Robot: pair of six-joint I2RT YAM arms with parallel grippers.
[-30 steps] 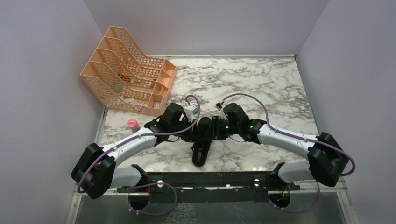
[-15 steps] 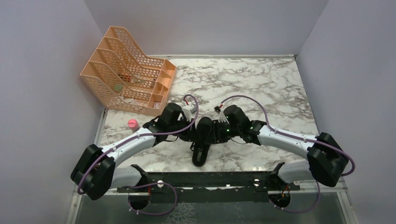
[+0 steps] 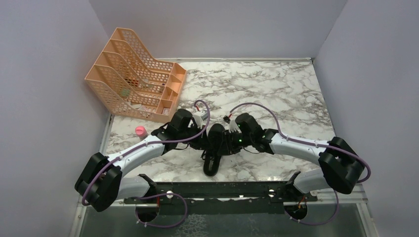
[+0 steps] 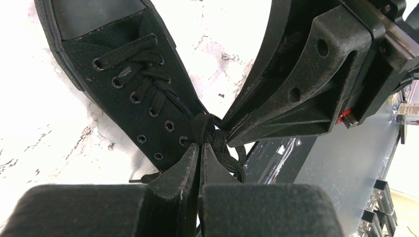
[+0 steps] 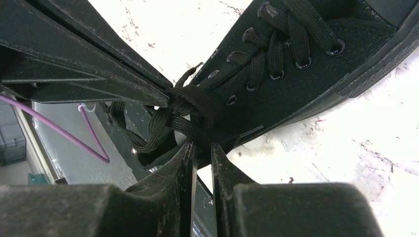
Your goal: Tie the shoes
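left claw [image 4: 199, 150], right claw [image 5: 201, 148], pinching laces [image 4: 148, 81]

Single all-black low-cut canvas shoe [image 3: 211, 168] sits sole-down on the white marble-patterned tabletop [image 3: 276, 89], mid-width and close to the near edge, long axis roughly near-to-far. Smooth toe cap, round eyelets. Thin black laces [image 4: 148, 84] cross flat in rows up the front and gather at the topmost eyelets into a loose bunched tangle [image 4: 203, 127], with slack loops of lace [image 5: 148, 133] hanging past it over the shoe's opening.
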